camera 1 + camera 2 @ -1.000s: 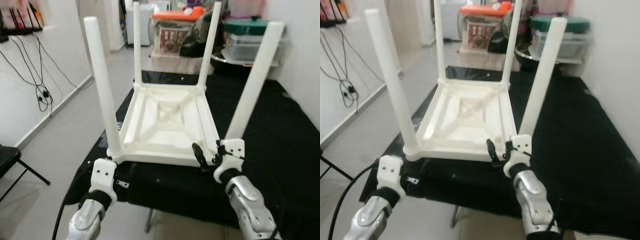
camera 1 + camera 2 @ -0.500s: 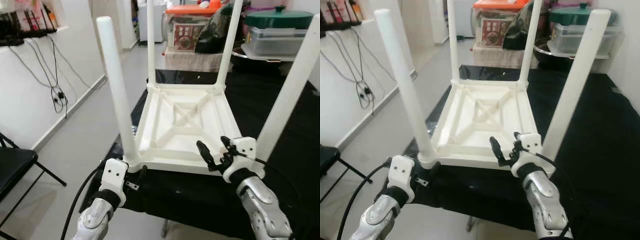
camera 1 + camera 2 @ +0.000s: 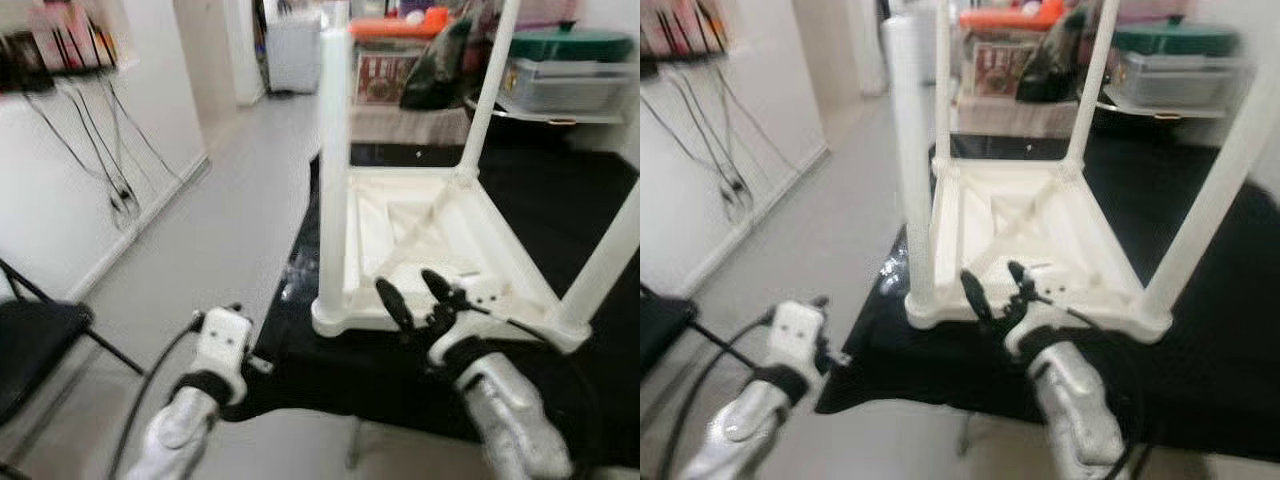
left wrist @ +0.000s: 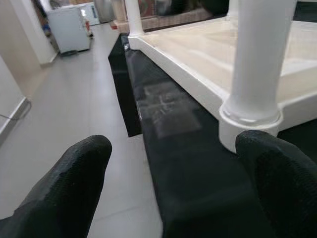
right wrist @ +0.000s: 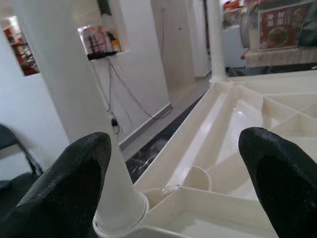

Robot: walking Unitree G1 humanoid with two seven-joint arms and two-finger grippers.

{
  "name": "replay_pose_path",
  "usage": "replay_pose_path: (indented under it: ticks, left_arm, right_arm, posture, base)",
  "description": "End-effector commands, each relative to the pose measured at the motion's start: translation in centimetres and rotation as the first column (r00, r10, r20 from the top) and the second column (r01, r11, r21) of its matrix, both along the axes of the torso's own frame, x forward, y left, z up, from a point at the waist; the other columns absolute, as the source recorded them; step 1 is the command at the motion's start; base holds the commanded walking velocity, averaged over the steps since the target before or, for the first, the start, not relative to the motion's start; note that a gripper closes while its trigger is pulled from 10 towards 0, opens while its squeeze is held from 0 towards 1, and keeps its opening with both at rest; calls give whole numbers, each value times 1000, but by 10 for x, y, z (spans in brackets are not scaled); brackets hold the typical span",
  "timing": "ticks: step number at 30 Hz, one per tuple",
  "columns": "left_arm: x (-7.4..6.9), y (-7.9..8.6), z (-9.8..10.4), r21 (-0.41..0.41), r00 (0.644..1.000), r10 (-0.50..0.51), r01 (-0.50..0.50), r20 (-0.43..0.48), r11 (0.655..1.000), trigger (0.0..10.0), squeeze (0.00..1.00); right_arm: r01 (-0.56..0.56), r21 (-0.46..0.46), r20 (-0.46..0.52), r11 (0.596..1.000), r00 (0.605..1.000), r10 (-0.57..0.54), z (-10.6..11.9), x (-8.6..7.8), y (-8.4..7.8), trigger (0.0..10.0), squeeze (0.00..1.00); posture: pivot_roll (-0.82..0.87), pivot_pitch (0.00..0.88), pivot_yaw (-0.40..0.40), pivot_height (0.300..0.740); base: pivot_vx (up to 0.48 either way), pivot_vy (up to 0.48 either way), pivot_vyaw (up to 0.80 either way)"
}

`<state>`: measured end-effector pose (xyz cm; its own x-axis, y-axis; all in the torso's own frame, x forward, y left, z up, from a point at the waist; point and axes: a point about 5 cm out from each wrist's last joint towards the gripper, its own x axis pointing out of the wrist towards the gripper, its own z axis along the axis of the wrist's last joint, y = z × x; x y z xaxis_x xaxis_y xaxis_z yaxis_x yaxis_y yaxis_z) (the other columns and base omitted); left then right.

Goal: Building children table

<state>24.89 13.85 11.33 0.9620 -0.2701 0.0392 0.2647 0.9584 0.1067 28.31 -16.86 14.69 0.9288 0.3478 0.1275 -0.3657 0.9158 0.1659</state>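
Black tabletop (image 3: 590, 200) carries one upturned four-legged table (image 3: 440, 240); right tool (image 3: 412, 297) and left tool (image 4: 168, 163) gape empty

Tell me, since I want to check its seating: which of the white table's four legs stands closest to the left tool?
The near leg on the robot's left, at the corner by the dark surface's edge. The left tool sits beside that corner; the other three legs stand farther right or back.

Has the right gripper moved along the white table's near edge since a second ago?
Yes. The right gripper has shifted leftward along the upside-down white table, away from its near right leg and toward the near left leg.
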Motion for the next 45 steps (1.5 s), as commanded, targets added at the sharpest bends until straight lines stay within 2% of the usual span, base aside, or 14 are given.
replay_pose_path:
  ticks: [1, 10, 15, 20, 22, 29, 30, 32, 33, 35, 40, 42, 43, 45]
  left_arm:
    - [2, -3, 3, 12, 1000, -16, 16, 14, 1000, 10000, 0]
    - [12, 0, 12, 26, 998, -1, 0, 56, 1000, 10000, 0]
    - [17, 4, 20, 28, 996, 24, -27, 91, 999, 10000, 0]
    - [18, 5, 25, 25, 993, 40, -43, 110, 999, 10000, 0]
    - [19, 5, 27, 22, 992, 45, -48, 118, 999, 10000, 0]
    - [18, 5, 31, 32, 988, 64, -69, 140, 997, 10000, 0]
    - [17, 9, 33, 36, 983, 100, -107, 153, 994, 10000, 0]
    - [16, 12, 34, 39, 979, 125, -133, 162, 990, 10000, 0]
    - [15, 16, 35, 38, 974, 151, -159, 168, 987, 10000, 0]
    - [7, 19, 33, 33, 971, 178, -185, 161, 982, 10000, 0]
    - [0, 19, 28, 34, 974, 175, -181, 142, 983, 10000, 0]
    - [-9, 15, 20, 40, 982, 155, -160, 110, 986, 10000, 0]
    - [-17, 12, 14, 40, 986, 143, -147, 84, 988, 10000, 0]
    - [-19, 11, 12, 40, 987, 143, -146, 78, 988, 10000, 0]
  right_arm:
    - [33, 16, 6, 999, 999, -33, 5, 0, -9, 10000, 0]
    - [67, 79, 108, 995, 991, -75, 39, 10, -18, 10000, 0]
    - [31, 83, 244, 996, 969, -51, 79, 18, -21, 10000, 0]
    - [41, 24, 311, 999, 949, -47, 107, 29, -24, 10000, 0]
    - [52, -17, 323, 999, 945, -43, 120, 43, -26, 10000, 0]
    - [75, -139, 336, 988, 942, -24, 136, 65, -23, 10000, 0]
    - [107, -141, 347, 984, 936, -52, 143, 72, -28, 10000, 529]
    - [127, -138, 356, 982, 932, -71, 148, 76, -31, 10000, 529]
    - [144, -130, 365, 981, 927, -88, 154, 79, -37, 10000, 1000]
    - [153, -97, 394, 983, 913, -103, 167, 83, -46, 10000, 1000]
    - [139, -76, 425, 987, 900, -94, 177, 83, -51, 10000, 1000]
    - [47, -71, 469, 996, 883, -8, 185, 77, -47, 10000, 1000]
    - [-38, -72, 512, 997, 856, 70, 191, 67, -43, 10000, 1000]
    - [-58, -74, 525, 996, 846, 89, 192, 65, -43, 10000, 1000]
  posture:
    - [52, 0, -4, 740]
    - [47, 0, -7, 740]
    - [50, 0, -9, 740]
    - [52, 0, -10, 740]
    - [53, 0, -9, 740]
    - [87, 0, -31, 740]
    - [96, 0, -35, 740]
    - [100, 0, -36, 740]
    - [114, 0, -46, 740]
    - [124, 0, -50, 740]
    - [141, 0, -56, 740]
    - [141, 0, -56, 740]
    - [150, 0, -53, 740]
    - [150, 0, -53, 740]
  base:
    - [0, 0, -800]
    - [0, 0, -800]
    - [0, 0, -640]
    - [0, 0, 0]
    - [0, 0, 0]
    - [0, 0, 0]
    - [0, 0, 0]
    - [0, 0, 0]
    - [0, 0, 0]
    - [0, 0, 0]
    - [0, 0, 0]
    - [0, 0, 0]
    - [0, 0, 0]
    - [0, 0, 0]
